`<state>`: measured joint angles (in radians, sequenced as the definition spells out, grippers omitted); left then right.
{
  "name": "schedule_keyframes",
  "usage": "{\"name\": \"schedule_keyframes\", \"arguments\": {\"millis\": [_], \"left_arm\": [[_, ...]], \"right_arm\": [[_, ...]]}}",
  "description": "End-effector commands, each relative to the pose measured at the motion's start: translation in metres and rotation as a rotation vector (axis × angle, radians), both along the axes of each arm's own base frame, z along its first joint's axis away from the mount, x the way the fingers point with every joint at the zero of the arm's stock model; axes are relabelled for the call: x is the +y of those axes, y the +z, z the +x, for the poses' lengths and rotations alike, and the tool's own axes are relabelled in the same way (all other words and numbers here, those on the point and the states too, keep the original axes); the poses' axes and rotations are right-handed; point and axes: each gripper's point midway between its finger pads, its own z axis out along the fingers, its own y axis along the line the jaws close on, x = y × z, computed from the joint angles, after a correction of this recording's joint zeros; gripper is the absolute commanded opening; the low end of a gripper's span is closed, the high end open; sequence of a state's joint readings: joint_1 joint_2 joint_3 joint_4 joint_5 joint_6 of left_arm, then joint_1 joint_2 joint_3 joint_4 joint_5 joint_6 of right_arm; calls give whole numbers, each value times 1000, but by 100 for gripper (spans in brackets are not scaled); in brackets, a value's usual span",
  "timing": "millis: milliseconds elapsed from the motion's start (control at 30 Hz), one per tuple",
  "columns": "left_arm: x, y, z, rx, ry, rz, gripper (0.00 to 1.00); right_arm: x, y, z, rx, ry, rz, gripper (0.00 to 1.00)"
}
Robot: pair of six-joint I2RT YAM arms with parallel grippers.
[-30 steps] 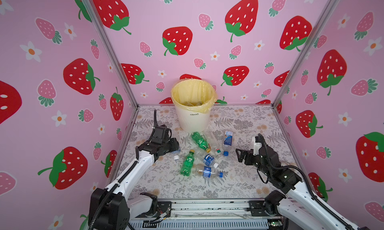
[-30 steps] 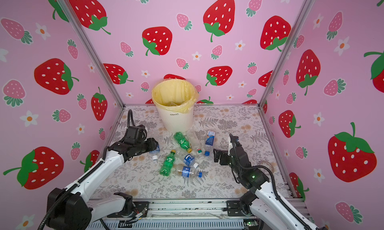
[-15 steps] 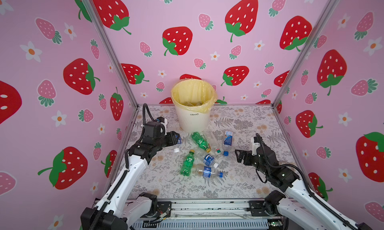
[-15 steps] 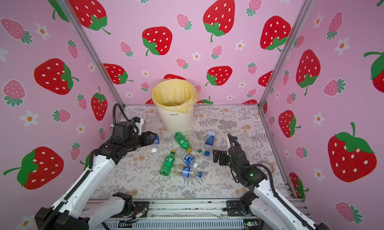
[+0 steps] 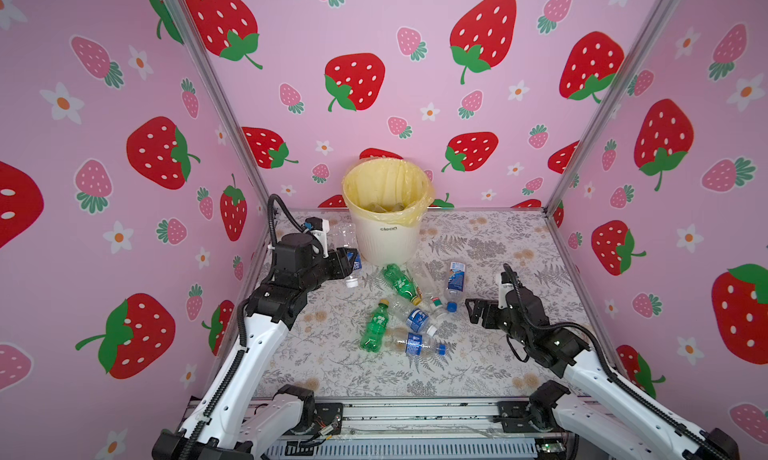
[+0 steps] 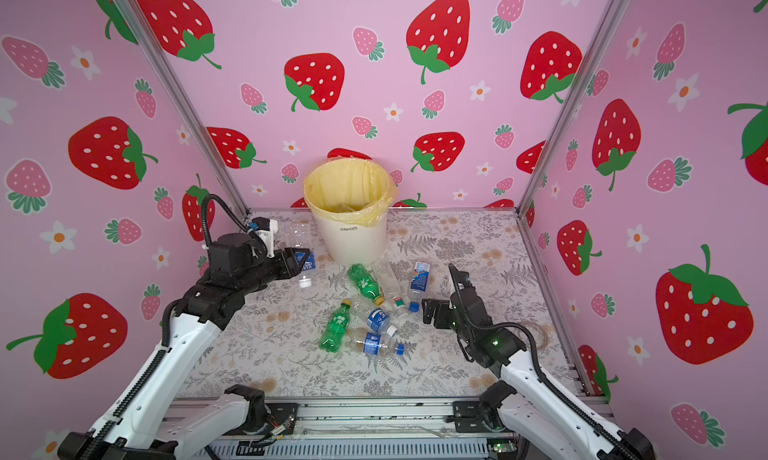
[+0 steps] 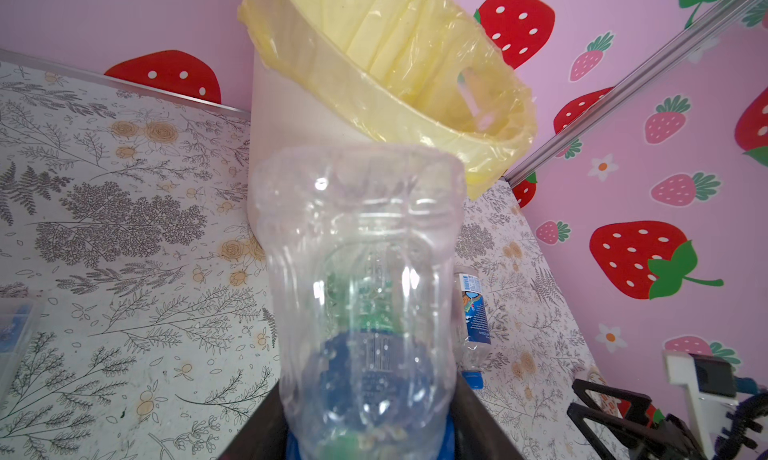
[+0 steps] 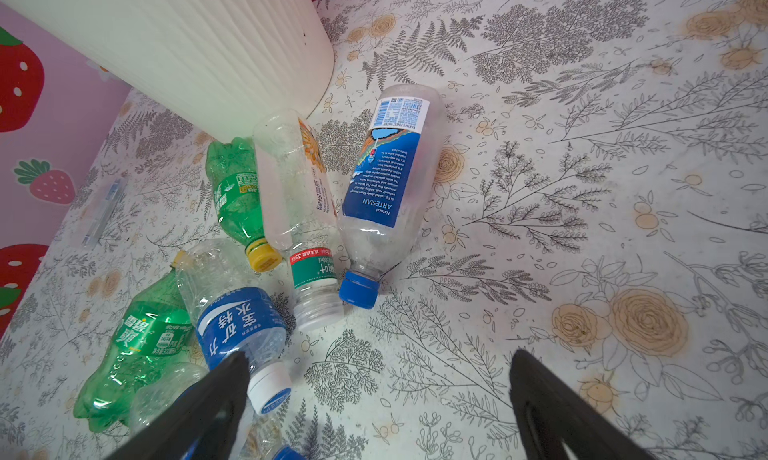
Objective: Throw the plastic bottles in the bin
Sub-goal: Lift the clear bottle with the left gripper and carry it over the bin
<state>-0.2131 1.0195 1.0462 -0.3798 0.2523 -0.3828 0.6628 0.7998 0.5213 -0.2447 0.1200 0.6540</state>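
Clear bottle (image 5: 345,234) with blue label: we see it clamped in the left gripper (image 5: 348,262), mid-frame left of the bin (image 5: 388,245); the right gripper (image 5: 473,310) stands spread.

Bottle (image 7: 361,270) neck in view (bin (image 5: 386,245) contents indistinct)

Several plastic bottles (image 5: 411,316) lie clustered before the upright white, yellow-lined bin (image 5: 388,241) — one clear bottle (image 5: 347,235) hangs cap-down beside it.

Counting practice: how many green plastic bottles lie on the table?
2: one green bottle beside the round white plastic bin, one green bottle nearer the front. Others may be hidden.
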Motion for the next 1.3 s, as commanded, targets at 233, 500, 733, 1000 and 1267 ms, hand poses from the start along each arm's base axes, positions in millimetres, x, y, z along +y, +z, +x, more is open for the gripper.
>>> {"name": "schedule_keyframes", "arguments": {"millis": [233,500,733,1000,1267], "left_arm": [[-1,87,-8,-226,-4,-110,56],[5,105,-12,-284,36,-170,55],[17,97,-25,-315,82,-145,55],[32,74,-50,-314,134,-115,56],[28,83,-36,-304,135,-120,56]], "right_arm": [[3,-3,5,-7,-1,8,99],[6,-7,6,3,4,8,99],[3,-8,5,2,-5,6,99],[1,-8,6,0,-13,-5,99],[5,-7,8,1,-4,-5,99]]}}
